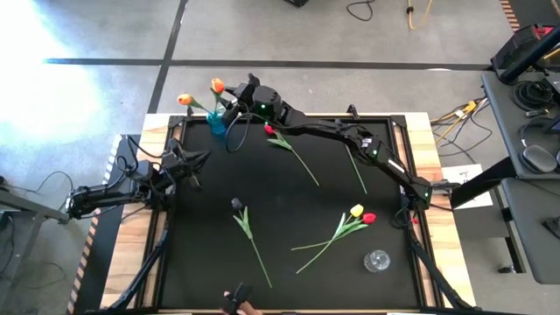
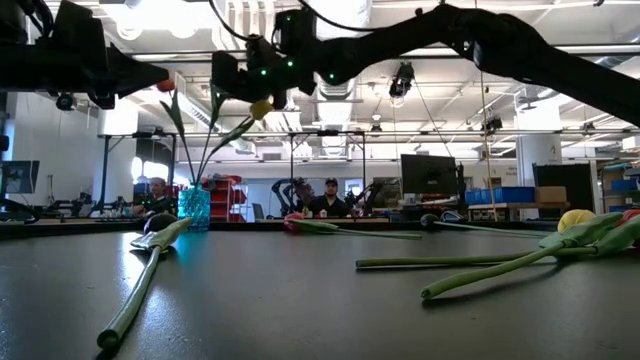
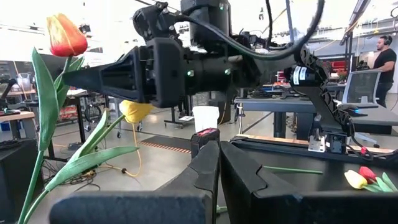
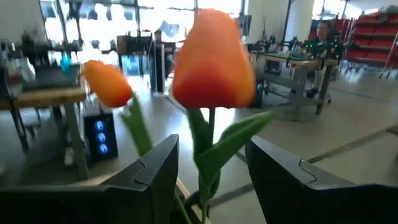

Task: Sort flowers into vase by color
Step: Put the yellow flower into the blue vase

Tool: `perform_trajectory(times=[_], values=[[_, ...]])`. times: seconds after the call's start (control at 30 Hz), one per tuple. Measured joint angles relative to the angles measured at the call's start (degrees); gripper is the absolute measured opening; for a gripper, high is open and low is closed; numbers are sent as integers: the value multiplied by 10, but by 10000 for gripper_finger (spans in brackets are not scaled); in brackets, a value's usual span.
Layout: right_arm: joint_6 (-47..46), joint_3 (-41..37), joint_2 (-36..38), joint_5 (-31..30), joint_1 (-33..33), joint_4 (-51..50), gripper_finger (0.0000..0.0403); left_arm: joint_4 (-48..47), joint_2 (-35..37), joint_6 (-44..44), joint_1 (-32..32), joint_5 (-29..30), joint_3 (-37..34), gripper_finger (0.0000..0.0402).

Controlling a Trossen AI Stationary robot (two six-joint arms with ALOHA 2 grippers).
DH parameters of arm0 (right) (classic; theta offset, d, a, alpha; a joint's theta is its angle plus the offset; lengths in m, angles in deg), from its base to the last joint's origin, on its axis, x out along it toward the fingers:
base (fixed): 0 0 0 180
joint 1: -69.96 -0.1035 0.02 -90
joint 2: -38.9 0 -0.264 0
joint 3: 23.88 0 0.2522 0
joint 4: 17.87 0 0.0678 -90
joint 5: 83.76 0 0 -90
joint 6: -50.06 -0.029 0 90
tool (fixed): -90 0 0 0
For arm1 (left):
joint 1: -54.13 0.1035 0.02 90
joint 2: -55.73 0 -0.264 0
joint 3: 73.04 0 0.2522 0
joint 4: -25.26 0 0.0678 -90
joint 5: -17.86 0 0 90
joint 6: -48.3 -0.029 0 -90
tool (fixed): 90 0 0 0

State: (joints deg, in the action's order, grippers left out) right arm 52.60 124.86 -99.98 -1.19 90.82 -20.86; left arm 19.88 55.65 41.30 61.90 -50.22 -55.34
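Note:
A blue vase (image 1: 216, 123) stands at the mat's far left corner and holds two orange flowers (image 1: 217, 86) and a yellow one by their stems. My right gripper (image 4: 211, 152) is open high over the vase. Its fingers stand on either side of one orange tulip's stem (image 4: 208, 134), just under the head, with a gap on each side. My left gripper (image 3: 219, 171) is shut and waits at the table's left side. A red flower (image 1: 269, 129), a dark one (image 1: 236, 204), and a yellow (image 1: 356, 211) and red pair (image 1: 368, 218) lie flat on the mat.
A clear glass vase (image 1: 377, 261) stands near the front right of the mat. Another dark flower lies at the far right. A person's hand (image 1: 236, 303) shows at the near edge. People sit in the room beyond the table (image 2: 330, 198).

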Motion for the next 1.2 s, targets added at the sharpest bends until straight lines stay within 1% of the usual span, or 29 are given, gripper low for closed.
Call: perform_trajectory(times=[0.13,0.23,0.33,0.5,0.53,0.6,0.83,0.97,1.03,1.1,1.2], values=[[30,0,19,-1,-11,-48,160,-3,0,0,0,0,0,0],[49,0,35,-2,-19,-95,135,-4,0,0,0,0,0,0],[63,0,57,-2,-27,-159,97,-4,0,0,0,0,0,0],[86,0,95,-3,-43,-296,21,-7,1,0,0,0,0,0],[87,0,103,-2,-46,-318,16,-8,0,0,0,0,0,0],[88,0,112,-4,-56,-362,13,-10,0,0,0,0,0,0],[94,-3,120,-46,-88,-459,12,-14,0,0,0,0,0,0],[85,-22,124,-48,-107,-512,11,-24,1,0,0,0,0,0],[72,-50,135,-54,-121,-548,9,-26,1,1,0,0,0,0],[51,-96,159,-83,-138,-570,9,-30,1,2,0,0,0,0],[8,-209,218,-136,-168,-557,9,-30,0,2,0,-1,0,0]])
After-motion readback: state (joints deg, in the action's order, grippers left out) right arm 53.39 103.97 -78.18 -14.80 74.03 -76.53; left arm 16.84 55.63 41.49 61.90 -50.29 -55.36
